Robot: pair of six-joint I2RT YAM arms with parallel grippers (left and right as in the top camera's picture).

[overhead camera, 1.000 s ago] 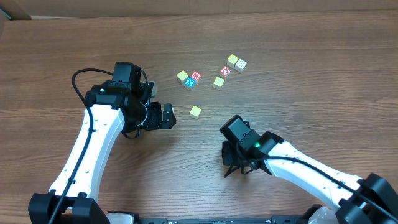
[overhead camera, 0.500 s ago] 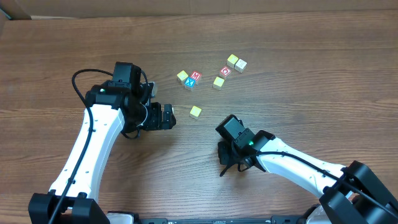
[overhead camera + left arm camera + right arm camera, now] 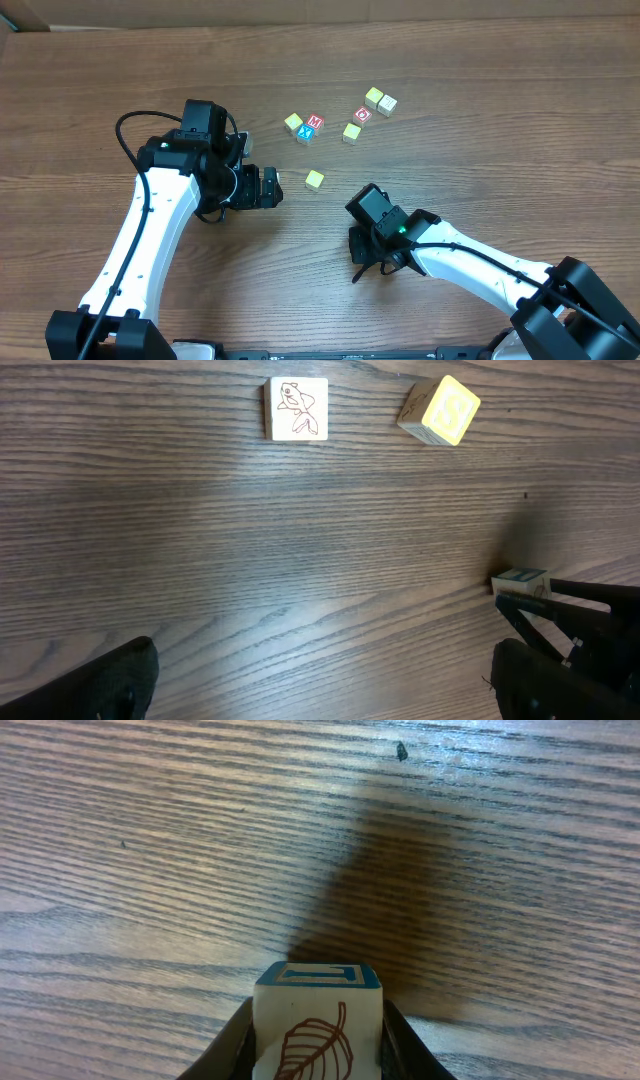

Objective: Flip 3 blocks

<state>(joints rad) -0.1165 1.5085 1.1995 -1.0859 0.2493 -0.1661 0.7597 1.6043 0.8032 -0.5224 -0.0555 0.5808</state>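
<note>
Right gripper (image 3: 318, 1045) has slid slightly left, just front of the middle of the tabletop (image 3: 500, 120). It pinches the leaf block (image 3: 318, 1010), a pale wooden cube with a blue-edged top, its lower part cut off. Left gripper (image 3: 268, 187) is spread wide. Fish block (image 3: 297, 408) and yellow block (image 3: 440, 410) lie apart on streaky brown woodgrain.

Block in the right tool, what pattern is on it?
A brown leaf on the block; best in right wrist view.
</note>
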